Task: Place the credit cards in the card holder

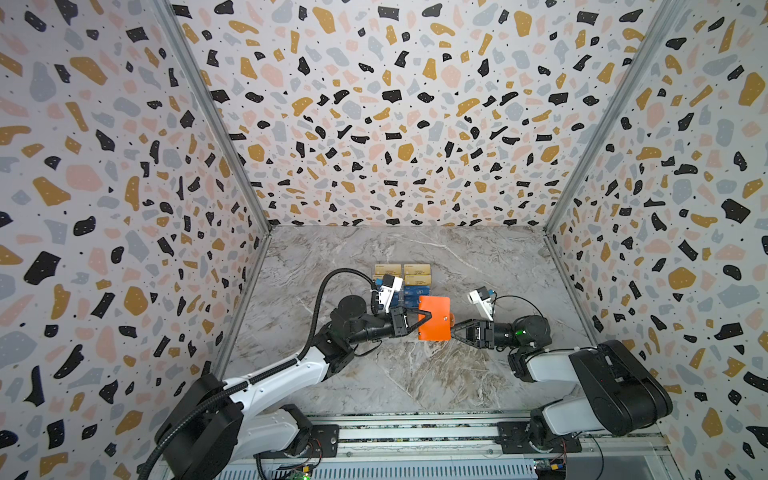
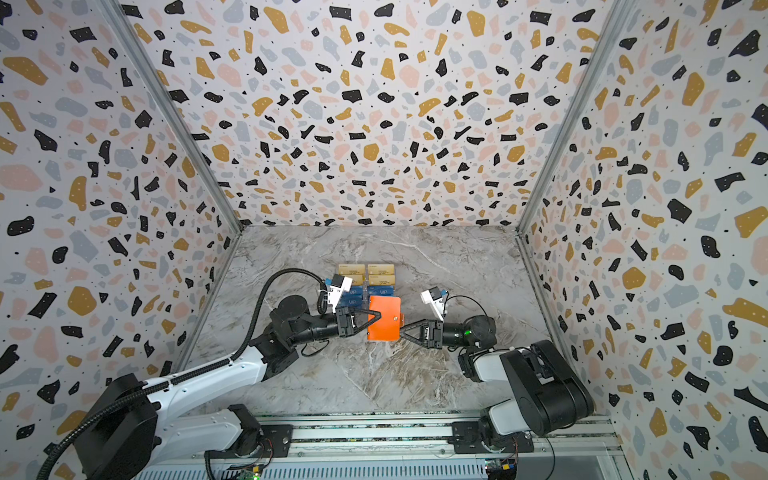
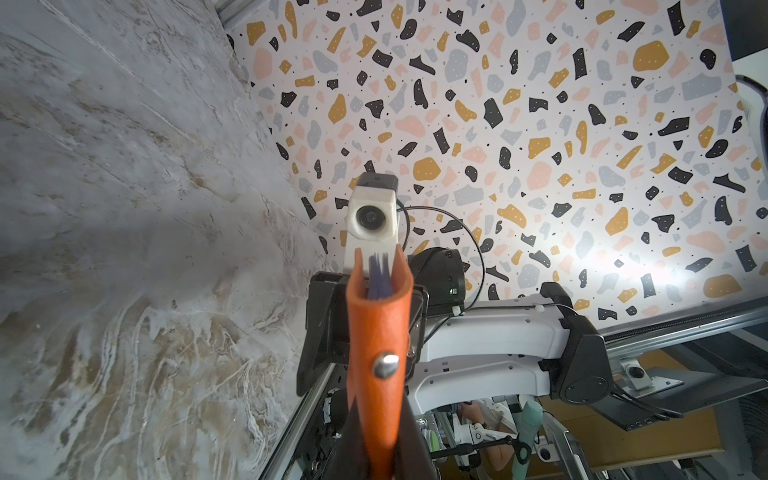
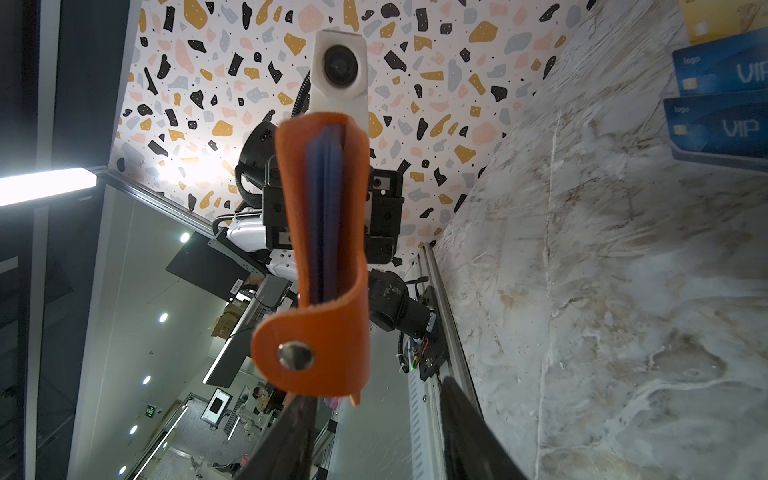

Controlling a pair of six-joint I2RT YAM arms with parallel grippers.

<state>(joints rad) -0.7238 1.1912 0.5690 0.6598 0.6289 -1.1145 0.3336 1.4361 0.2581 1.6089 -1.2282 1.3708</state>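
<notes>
1. The card holder (image 1: 434,318) hangs clear of the counter (image 1: 415,374), with its broad orange face turned up in both top views. Held this way, each wrist view looks straight at one of its thin edges.
2. The left pincer (image 1: 426,319) is clamped on the holder's left edge, one finger on each cover. This single grip carries the whole holder, and it appears to leave the opposite edge free for work.
3. The right pincer (image 1: 455,328) is at the holder's right edge with its jaws apart, one above the holder's plane and one below. It is not clamped on anything. Whether a finger touches the leather cannot be told.
4. The snap tab (image 4: 295,356) stands out from that right edge, directly in front of the right pincer. The tab appears unfastened, so the covers would not have to be released here before any card goes in.
5. Blue edges (image 4: 324,208) show between the covers. Whether they are cards or sleeve leaves cannot be told.
6. The credit cards (image 1: 417,270) lie in stepped rows on the counter just behind the holder, gold at the back and blue "VIP" cards nearer. Neither pincer holds a card.
7. Judgement: the step in hand is passing the holder from the left pincer to the right, and card transfer has not begun.
</notes>
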